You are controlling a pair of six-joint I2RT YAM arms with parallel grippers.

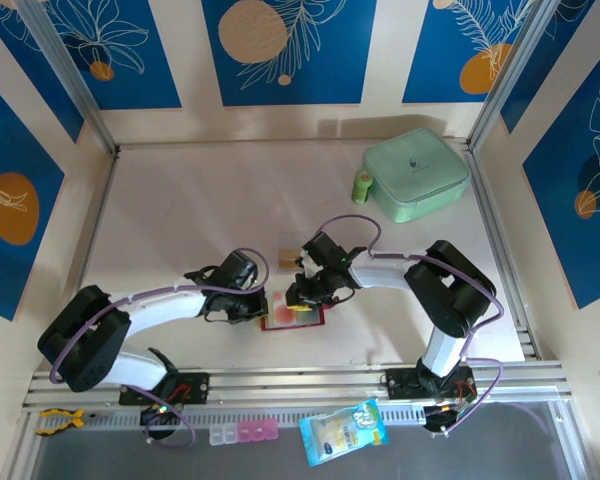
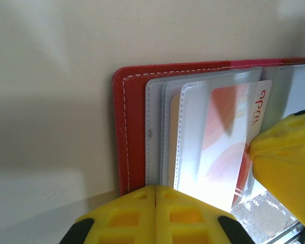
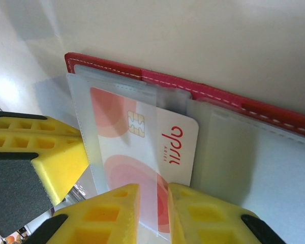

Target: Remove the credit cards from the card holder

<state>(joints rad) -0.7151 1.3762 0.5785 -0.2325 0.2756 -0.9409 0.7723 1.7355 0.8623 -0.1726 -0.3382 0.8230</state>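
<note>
Low at the near middle of the table (image 1: pixel 180 220), right pincer (image 3: pixel 153 195) first: part open at the whitish card (image 3: pixel 142 147), yellow fingers (image 3: pixel 117 216) by its near edge. Lies flat, chip up, one rounded corner and the printed word free of the clear sleeves (image 2: pixel 160 127), the rest under them; long axis hard to call, word running toward the fingers. Rests on the open card holder (image 3: pixel 229 99), itself flat on the table with long axis left to right across the top view, red stitched border showing along the far side. Just beside, left pincer (image 2: pixel 155 192): squeezed fully together, tips at the holder's edge; cannot tell whether pressing or nipping anything. Farther out, tan card (image 1: pixel 287 247) flat on the table just beyond both wrists, apart from the holder. Well apart at the far right, mint-green case (image 1: pixel 416 178) with a small green container (image 1: pixel 362 186) just beside its left side. Blue-and-white packet (image 1: pixel 345 430) on the front rail.
</note>
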